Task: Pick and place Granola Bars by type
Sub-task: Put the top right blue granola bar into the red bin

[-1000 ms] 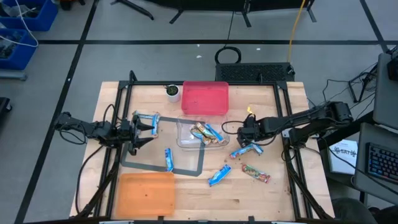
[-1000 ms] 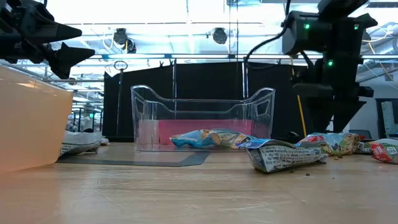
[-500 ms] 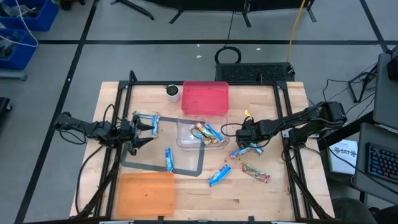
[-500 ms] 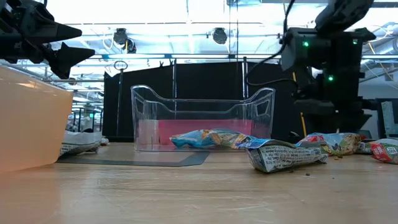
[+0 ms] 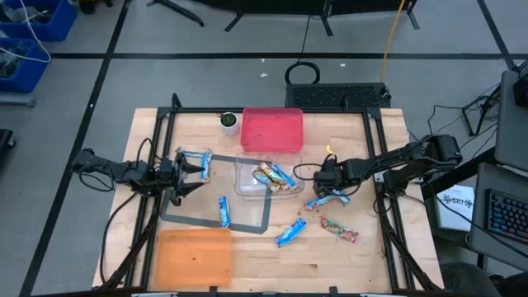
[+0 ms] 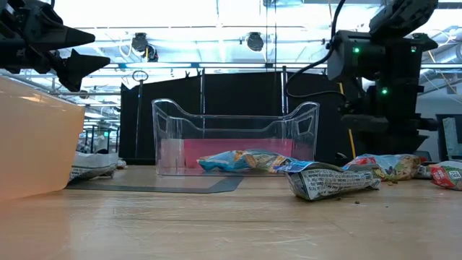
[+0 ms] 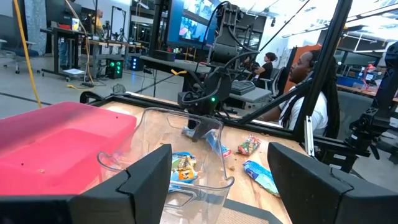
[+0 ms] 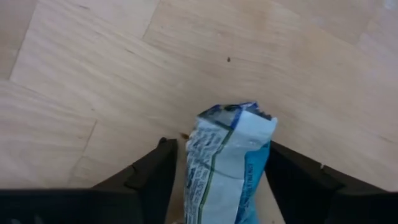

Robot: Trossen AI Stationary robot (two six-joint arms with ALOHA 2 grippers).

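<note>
High view: the right gripper (image 5: 330,191) is low over the wooden table (image 5: 379,256), right of the clear plastic bin (image 5: 247,183), on a blue and white foil bar (image 5: 324,200). More granola bars lie about: three in the clear bin (image 5: 275,176), a blue one (image 5: 289,233) and a tan one with red and green marks (image 5: 339,229) nearer the front edge, one blue bar (image 5: 223,211) on the grey mat (image 5: 256,223), two more (image 5: 195,160) at the mat's far left corner. The left gripper (image 5: 198,172) hovers there, at the left of the clear bin. An open red box (image 5: 272,129) and a small white cup (image 5: 229,122) stand at the far side, an orange tray (image 5: 195,257) near left.

Low view: the right gripper's dark body (image 6: 382,87) stands behind a crumpled blue and white bar (image 6: 333,179) on the table.

Left wrist view: the left gripper's fingers (image 7: 149,177) are spread, with nothing between them.

Right wrist view: the blue and white wrapper (image 8: 227,163) lies between the two fingers (image 8: 151,171), which flank it closely; whether they press it I cannot tell.
</note>
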